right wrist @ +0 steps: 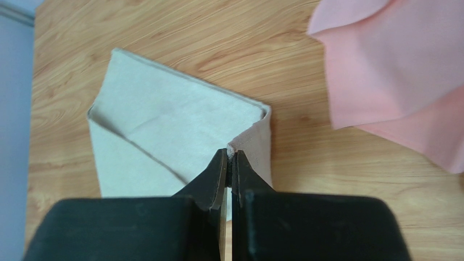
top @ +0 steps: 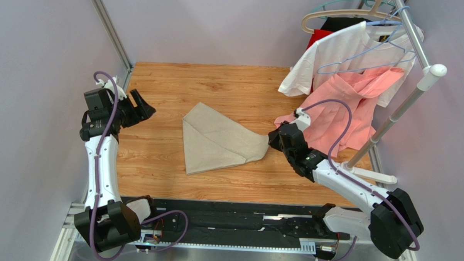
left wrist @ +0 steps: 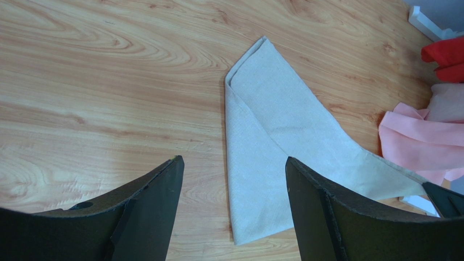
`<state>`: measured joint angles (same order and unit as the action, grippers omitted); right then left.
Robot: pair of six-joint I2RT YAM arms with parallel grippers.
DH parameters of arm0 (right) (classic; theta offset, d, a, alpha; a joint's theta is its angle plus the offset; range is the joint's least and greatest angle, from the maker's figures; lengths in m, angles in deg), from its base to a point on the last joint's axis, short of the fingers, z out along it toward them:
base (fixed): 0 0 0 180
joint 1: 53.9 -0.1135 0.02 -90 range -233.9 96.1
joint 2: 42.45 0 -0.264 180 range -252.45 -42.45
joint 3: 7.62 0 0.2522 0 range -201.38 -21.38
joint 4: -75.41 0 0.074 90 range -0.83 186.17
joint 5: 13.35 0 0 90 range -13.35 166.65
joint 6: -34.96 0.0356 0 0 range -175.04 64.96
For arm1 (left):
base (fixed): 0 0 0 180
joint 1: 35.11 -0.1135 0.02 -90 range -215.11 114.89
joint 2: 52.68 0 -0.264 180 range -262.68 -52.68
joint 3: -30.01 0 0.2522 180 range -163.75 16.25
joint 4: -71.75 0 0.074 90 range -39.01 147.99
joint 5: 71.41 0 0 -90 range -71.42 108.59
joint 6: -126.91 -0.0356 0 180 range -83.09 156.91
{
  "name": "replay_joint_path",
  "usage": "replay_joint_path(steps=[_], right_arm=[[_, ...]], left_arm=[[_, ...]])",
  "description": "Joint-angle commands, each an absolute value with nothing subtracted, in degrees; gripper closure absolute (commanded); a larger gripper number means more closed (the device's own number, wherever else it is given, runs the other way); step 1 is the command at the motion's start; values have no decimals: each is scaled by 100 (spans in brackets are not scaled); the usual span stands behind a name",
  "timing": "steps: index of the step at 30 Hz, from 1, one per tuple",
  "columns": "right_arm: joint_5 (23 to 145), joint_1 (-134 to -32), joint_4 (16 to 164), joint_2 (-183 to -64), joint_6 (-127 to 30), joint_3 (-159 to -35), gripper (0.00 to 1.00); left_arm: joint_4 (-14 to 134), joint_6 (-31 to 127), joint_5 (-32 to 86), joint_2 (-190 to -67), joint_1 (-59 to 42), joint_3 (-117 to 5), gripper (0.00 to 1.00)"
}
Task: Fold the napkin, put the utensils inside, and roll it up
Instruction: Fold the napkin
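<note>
The beige napkin (top: pixel 219 140) lies partly folded on the wooden table (top: pixel 158 162), one flap drawn over toward its left edge. My right gripper (top: pixel 270 139) is shut on the napkin's right corner (right wrist: pixel 242 142), which it holds slightly raised; a sliver of cloth shows between the tips (right wrist: pixel 231 155). My left gripper (top: pixel 142 107) hovers open at the table's left side, well clear of the cloth. In the left wrist view the napkin (left wrist: pixel 272 141) lies beyond my spread fingers (left wrist: pixel 163 185). The utensils are out of view.
A salmon-pink garment (top: pixel 351 108) and a white T-shirt (top: pixel 341 53) hang from a rack (top: pixel 418 90) at the back right, the pink cloth (right wrist: pixel 392 70) draping onto the table close to my right gripper. Grey walls bound the table left and behind.
</note>
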<state>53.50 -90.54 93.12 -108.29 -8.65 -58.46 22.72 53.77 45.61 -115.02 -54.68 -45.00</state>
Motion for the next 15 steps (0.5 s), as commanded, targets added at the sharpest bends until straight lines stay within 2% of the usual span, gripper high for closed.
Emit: replay_joint_path(steps=[1, 15], right_arm=[[5099, -9660, 8988, -10924, -978, -6373, 100], [5881, -10970, 8153, -12786, -960, -7920, 100]], left_arm=[[2432, 5458, 4697, -11403, -5444, -4474, 22], [2450, 5484, 4724, -11402, -5445, -4457, 22]])
